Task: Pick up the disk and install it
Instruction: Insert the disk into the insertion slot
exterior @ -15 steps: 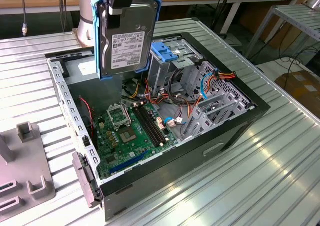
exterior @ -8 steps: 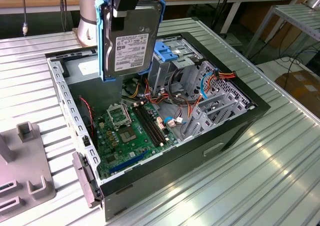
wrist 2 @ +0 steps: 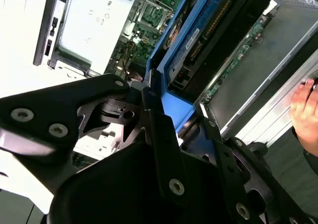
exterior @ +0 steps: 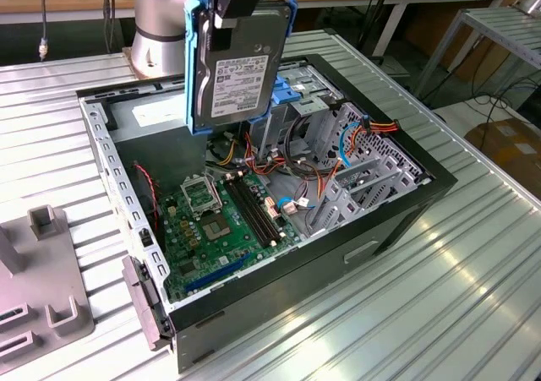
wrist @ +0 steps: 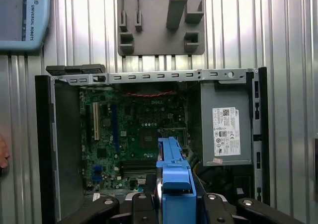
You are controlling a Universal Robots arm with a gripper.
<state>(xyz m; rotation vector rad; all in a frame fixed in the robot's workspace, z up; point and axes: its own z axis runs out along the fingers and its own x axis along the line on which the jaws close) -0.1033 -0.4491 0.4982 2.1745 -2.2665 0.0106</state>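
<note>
The disk (exterior: 237, 68), a dark hard drive with a white label in a bright blue bracket, hangs upright on edge above the open computer case (exterior: 406, 199), over its rear half. My gripper (exterior: 232, 1) is shut on its upper edge. In the second wrist view the black fingers (wrist 2: 161, 134) clamp the blue bracket of the disk (wrist 2: 169, 50), with the gripper (wrist 2: 176, 102) closed across it. In the first wrist view the disk (wrist: 174, 179) points edge-on down toward the motherboard (wrist: 139, 129), held by the gripper (wrist: 174, 206).
Inside the case sit the green motherboard (exterior: 220, 220), cables and a grey drive cage (exterior: 359, 187). A grey power supply box (wrist: 226, 129) fills one corner. A grey fixture (exterior: 42, 296) lies on the ribbed table. A person's hand (wrist 2: 305, 110) rests near the case.
</note>
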